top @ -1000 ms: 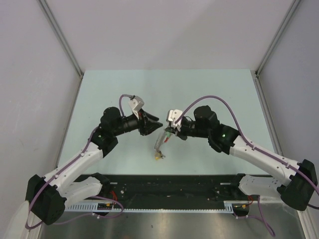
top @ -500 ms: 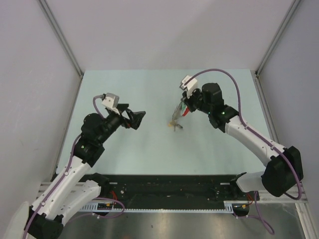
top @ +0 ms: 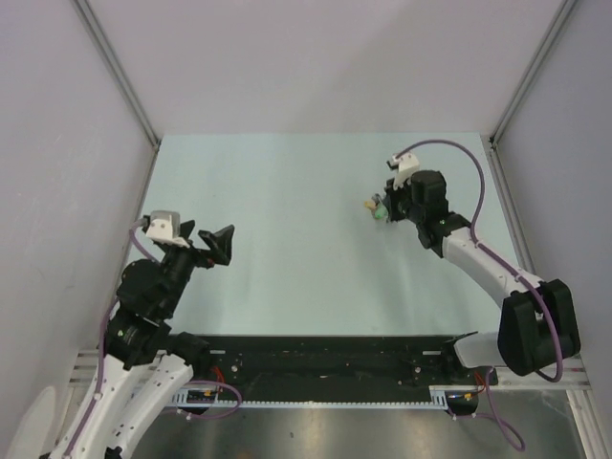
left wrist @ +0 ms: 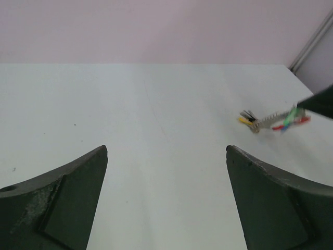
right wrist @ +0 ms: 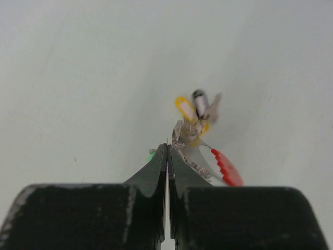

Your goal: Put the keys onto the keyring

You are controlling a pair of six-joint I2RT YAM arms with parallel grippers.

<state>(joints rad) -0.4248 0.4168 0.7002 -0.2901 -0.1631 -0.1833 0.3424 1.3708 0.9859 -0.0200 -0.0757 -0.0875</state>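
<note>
My right gripper [top: 384, 207] [right wrist: 167, 147] is shut on the keyring [right wrist: 188, 139] a little right of the table's middle. The silvery loop sticks out past the fingertips, with its red segment [right wrist: 228, 170] to the right and yellow and black tags [right wrist: 184, 107] at the far end. A green key head [right wrist: 151, 155] peeks out left of the jaws; the blue key is not clearly seen. The keyring also shows in the top view [top: 371, 205] and the left wrist view [left wrist: 270, 121]. My left gripper [top: 216, 243] [left wrist: 166, 150] is open and empty, far to the left.
The pale table [top: 287, 229] is walled by grey panels at the left, back and right. A black rail [top: 325, 363] with the arm bases runs along the near edge.
My right gripper has carried the keyring from the table's middle a little to the right and back. My left arm has pulled back to the near left, its gripper open.
</note>
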